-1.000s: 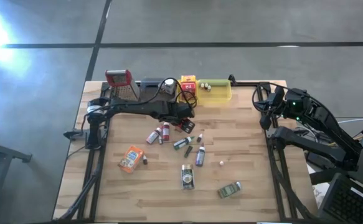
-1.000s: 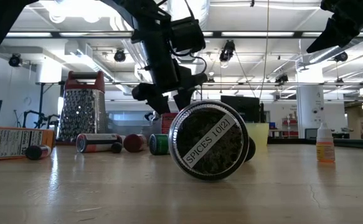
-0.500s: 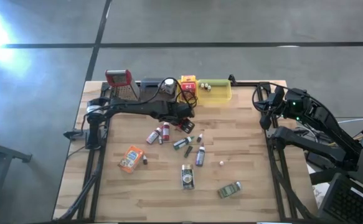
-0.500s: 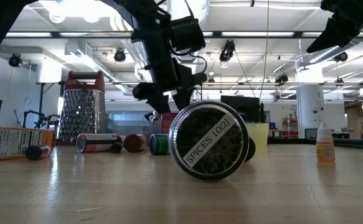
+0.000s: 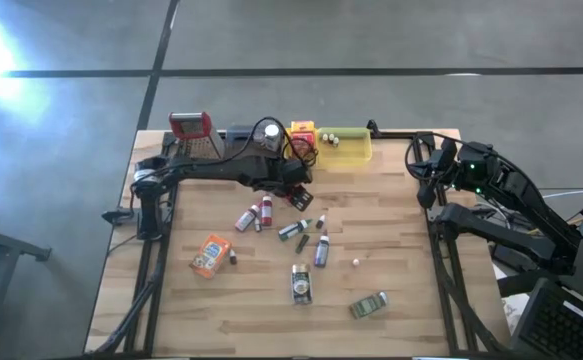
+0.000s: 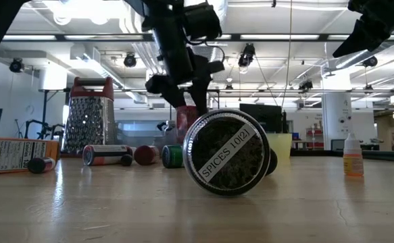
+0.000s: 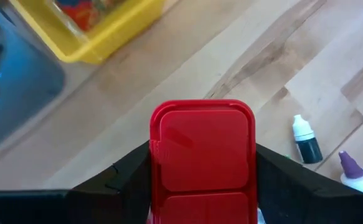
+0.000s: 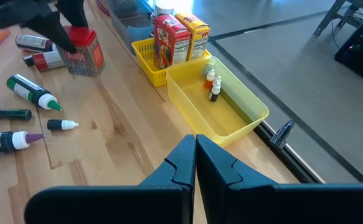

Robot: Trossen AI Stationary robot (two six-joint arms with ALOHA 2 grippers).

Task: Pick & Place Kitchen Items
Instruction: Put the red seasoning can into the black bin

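Note:
My left gripper (image 5: 295,190) hangs over the table's far middle, shut on a small clear spice jar with a red flip cap (image 7: 203,152). The right wrist view shows that jar (image 8: 84,57) under the dark fingers. Loose kitchen items lie on the wood: red-capped bottles (image 5: 255,215), a green-capped bottle (image 5: 292,230), a purple bottle (image 5: 321,250), an orange packet (image 5: 211,255), a round spice tin (image 6: 227,152) on its side and another tin (image 5: 369,305). My right gripper (image 8: 195,149) is shut and holds nothing, raised at the table's right edge. My left gripper pinches the jar at its red cap (image 7: 243,155), one finger on each of two opposite sides. The fingers slant down from the table's left and far side. The jar hangs below them, near upright and lifted just clear of the wood.
At the far edge stand a yellow tray (image 5: 356,152) with small bottles in it, a yellow basket (image 5: 303,136) with boxes, a grey tray (image 5: 239,134) and a red-topped grater (image 5: 193,130). Bare wood lies between the jar and the trays.
My left gripper has risen, still shut on the red-capped jar, and the jar has come up off the table with it. The other items have stayed where they were.

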